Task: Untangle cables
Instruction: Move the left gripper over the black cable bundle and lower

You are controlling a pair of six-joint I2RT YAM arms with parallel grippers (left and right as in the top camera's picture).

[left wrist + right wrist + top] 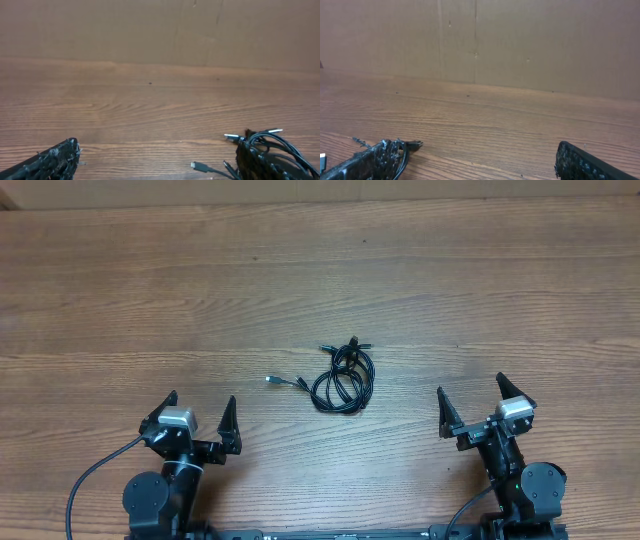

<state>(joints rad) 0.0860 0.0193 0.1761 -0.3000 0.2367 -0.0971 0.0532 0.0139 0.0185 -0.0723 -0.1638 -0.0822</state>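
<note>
The cables [343, 378] lie in one bunch of small black loops on the wooden table [450, 270], with several plug ends sticking out of the far side of the bunch and one loose strand [285, 382] trailing off to its left, ending in a small plug. The left gripper [202, 400] sits to the near left of the bunch, well apart from it, its jaws spread wide and holding nothing. The right gripper [470, 386] sits to the near right of the bunch, also apart from it, jaws likewise spread and empty. Bare tabletop separates the cables from both claws. In the left wrist view the bunch shows partly behind one finger [255, 160]. A plain brown wall [150, 30] rises beyond the bunch.
</note>
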